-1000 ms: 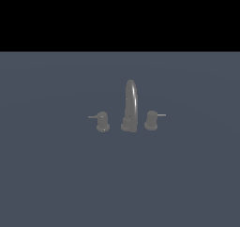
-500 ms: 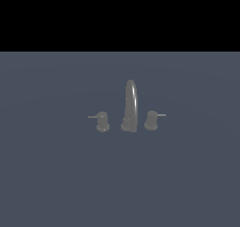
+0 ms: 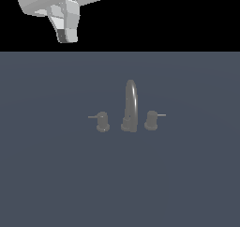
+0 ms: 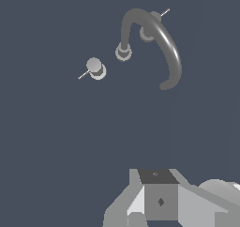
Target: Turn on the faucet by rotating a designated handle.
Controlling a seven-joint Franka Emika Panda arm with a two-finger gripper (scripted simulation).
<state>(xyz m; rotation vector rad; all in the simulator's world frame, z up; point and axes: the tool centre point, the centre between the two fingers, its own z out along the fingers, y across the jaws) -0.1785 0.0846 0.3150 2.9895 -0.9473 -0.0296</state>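
handle [image 3: 101, 121] untouched | wrist view: spout [image 4: 157, 38] from above | gripper [image 3: 67, 35] state unclear

Setting: a flat slate-blue tabletop [image 3: 56, 174] fills the lower part of the exterior view, edge to edge. Surface is uniform, matte, with no seams, texture or markings. Its far edge forms a straight horizontal line across the frame. Above that line the backdrop [image 3: 187, 19] is solid black; no walls, windows, furniture or light fixtures can be made out there. Lighting is soft and even, with no cast shadows on the surface. In the wrist view the same slate-blue surface [image 4: 47, 141] fills nearly the whole frame, equally plain.
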